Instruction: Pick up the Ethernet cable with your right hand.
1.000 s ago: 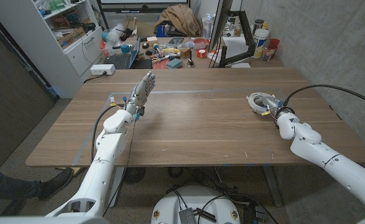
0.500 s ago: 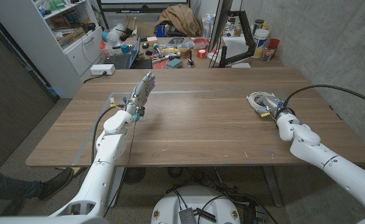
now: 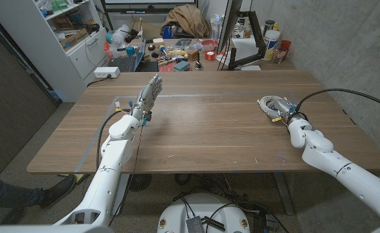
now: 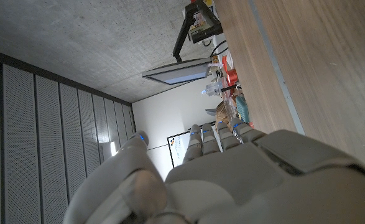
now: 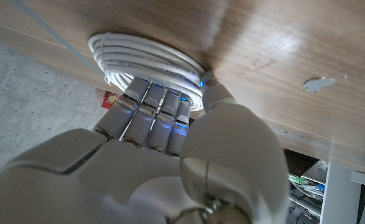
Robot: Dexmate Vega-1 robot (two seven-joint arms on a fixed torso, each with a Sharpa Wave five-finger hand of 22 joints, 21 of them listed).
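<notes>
The Ethernet cable (image 3: pixel 268 101) is a white coil lying on the wooden table (image 3: pixel 202 133) at the right. My right hand (image 3: pixel 284 112) reaches into it from the near side. In the right wrist view its fingers (image 5: pixel 146 107) stretch onto the cable (image 5: pixel 138 55) and the thumb tip touches the coil's rim; the fingertips are hidden by the loops. The coil still lies on the wood. My left hand (image 3: pixel 147 96) is held up over the table's left half with straight fingers, holding nothing; the left wrist view shows the palm side of that left hand (image 4: pixel 232 168).
A black cable arcs from my right wrist over the table's right edge (image 3: pixel 345 97). Beyond the far edge stand a cluttered bench (image 3: pixel 177 45), a monitor arm (image 3: pixel 238 39) and bottles (image 3: pixel 270 42). A white box (image 3: pixel 107 72) sits on the table's far left corner.
My right hand and forearm have shifted very slightly at the coil. The left arm has not moved.
</notes>
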